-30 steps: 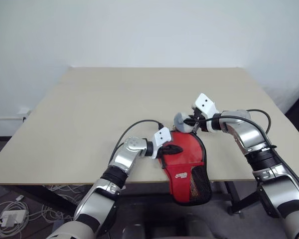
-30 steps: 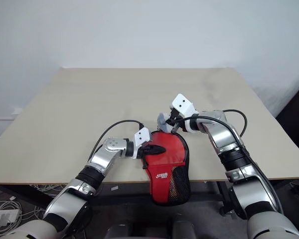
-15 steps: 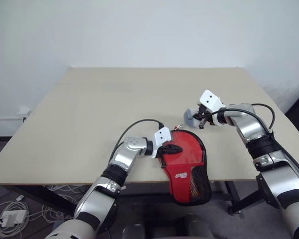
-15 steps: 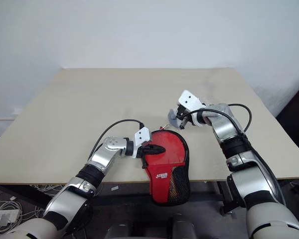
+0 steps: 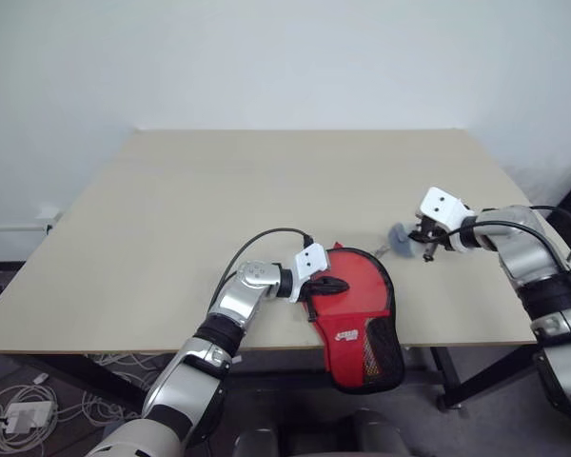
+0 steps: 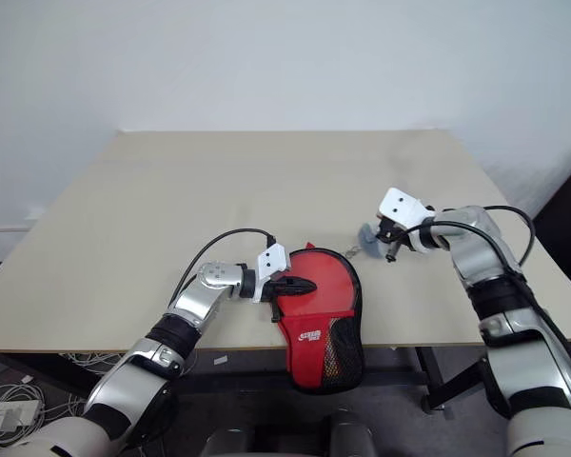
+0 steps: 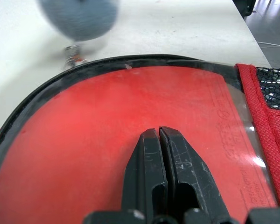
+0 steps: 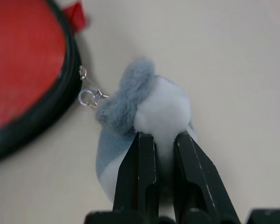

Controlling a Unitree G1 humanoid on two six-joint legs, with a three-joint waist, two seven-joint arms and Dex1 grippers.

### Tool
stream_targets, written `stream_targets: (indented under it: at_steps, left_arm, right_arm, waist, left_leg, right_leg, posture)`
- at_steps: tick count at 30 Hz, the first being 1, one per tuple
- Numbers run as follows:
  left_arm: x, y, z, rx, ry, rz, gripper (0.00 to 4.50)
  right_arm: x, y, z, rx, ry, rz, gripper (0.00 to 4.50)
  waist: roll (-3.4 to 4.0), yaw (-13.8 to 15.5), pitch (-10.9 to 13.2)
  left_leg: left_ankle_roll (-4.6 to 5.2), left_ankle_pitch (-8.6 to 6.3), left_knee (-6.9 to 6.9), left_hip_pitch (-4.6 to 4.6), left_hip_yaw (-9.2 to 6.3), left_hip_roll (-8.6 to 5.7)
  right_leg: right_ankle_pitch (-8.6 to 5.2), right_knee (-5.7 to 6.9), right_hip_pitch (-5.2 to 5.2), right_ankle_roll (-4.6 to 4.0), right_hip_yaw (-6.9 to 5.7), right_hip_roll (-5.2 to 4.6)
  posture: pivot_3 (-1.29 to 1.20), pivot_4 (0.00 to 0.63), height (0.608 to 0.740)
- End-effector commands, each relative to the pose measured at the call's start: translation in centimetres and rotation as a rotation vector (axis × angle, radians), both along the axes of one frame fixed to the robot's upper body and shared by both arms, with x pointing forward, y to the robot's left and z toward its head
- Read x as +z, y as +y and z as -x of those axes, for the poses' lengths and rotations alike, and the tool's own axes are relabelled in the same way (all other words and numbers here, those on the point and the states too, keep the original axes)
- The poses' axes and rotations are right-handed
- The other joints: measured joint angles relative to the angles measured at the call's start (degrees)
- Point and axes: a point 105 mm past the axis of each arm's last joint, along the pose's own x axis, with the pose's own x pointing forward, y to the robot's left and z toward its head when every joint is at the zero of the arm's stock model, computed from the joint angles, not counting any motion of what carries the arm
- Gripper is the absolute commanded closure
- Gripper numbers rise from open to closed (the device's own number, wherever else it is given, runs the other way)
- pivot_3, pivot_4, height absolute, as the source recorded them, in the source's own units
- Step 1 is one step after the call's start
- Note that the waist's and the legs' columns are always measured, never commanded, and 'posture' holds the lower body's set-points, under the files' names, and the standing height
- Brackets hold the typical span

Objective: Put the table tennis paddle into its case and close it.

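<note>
The red case (image 5: 352, 305) lies flat at the table's front edge, its black mesh end (image 5: 384, 354) hanging over the edge. Through its clear window (image 7: 107, 135) I see a red rubber face that looks like the paddle's; the handle is hidden. My left gripper (image 5: 335, 285) is shut, its fingertips (image 7: 149, 140) resting on the window. A grey and white plush charm (image 5: 398, 236) hangs by a small metal ring (image 8: 86, 97) from the case's black rim. My right gripper (image 8: 161, 137) is shut on this charm, to the right of the case's round end.
The beige table (image 5: 219, 190) stretches wide behind and to the left of the case. Its right edge (image 5: 538, 224) runs close past my right arm. Cables and a power strip (image 5: 24, 414) lie on the floor at lower left.
My right gripper has carried the plush charm to the right, away from the case's round end, and sunk a little. The left gripper and the case have stayed put.
</note>
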Motion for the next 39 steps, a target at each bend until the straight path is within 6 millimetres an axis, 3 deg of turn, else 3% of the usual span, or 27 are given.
stream_targets:
  at_steps: [1,7,13,26,39]
  left_arm:
    - [-0.9,0.3,0.3,-0.010,0.030,-0.031,4.50]
    - [-0.8,0.1,0.4,-0.019,0.035,-0.029,4.50]
    - [-0.7,0.1,0.2,-0.019,0.033,-0.024,4.50]
    - [-1.0,-0.8,0.9,-0.081,0.041,-0.034,4.50]
    - [-2.1,-0.3,1.5,-0.132,0.037,-0.094,4.50]
  right_arm:
    - [2.4,-2.5,1.4,-0.035,-0.047,-0.003,4.48]
    - [2.7,-4.5,6.0,-0.041,0.015,-0.006,4.48]
    - [1.9,-3.5,10.4,0.032,0.109,0.010,4.48]
    - [1.8,-2.7,10.8,0.020,0.106,-0.004,4.48]
    - [0.1,-0.6,15.8,0.180,0.295,-0.022,4.48]
  waist:
    - [0.00,0.1,0.0]
    - [0.01,0.5,0.0]
    - [-0.05,0.7,0.0]
    - [-0.10,1.4,0.0]
    - [-0.20,1.4,0.0]
  left_leg:
    - [0.00,0.00,0.00,0.00,-0.04,-0.01]
    - [0.21,-0.12,0.01,-0.02,-0.18,-0.03]
    - [0.44,-0.26,0.04,0.02,-0.29,-0.03]
    - [0.50,-0.29,0.05,-0.01,-0.39,-0.05]
    - [0.55,-0.32,0.08,-0.01,-0.54,-0.06]
  right_leg:
    - [0.00,-0.01,0.01,0.00,-0.01,-0.01]
    - [-0.01,-0.06,0.05,0.00,-0.08,-0.03]
    - [-0.02,-0.08,0.12,-0.01,-0.13,-0.04]
    - [-0.04,-0.13,0.12,-0.01,-0.16,-0.02]
    - [-0.04,-0.17,0.19,-0.01,-0.24,-0.03]
  posture:
    - [0.00,0.000,0.740]
    - [0.00,0.000,0.740]
    - [0.00,0.000,0.740]
    - [0.00,0.000,0.740]
    - [0.00,0.000,0.740]
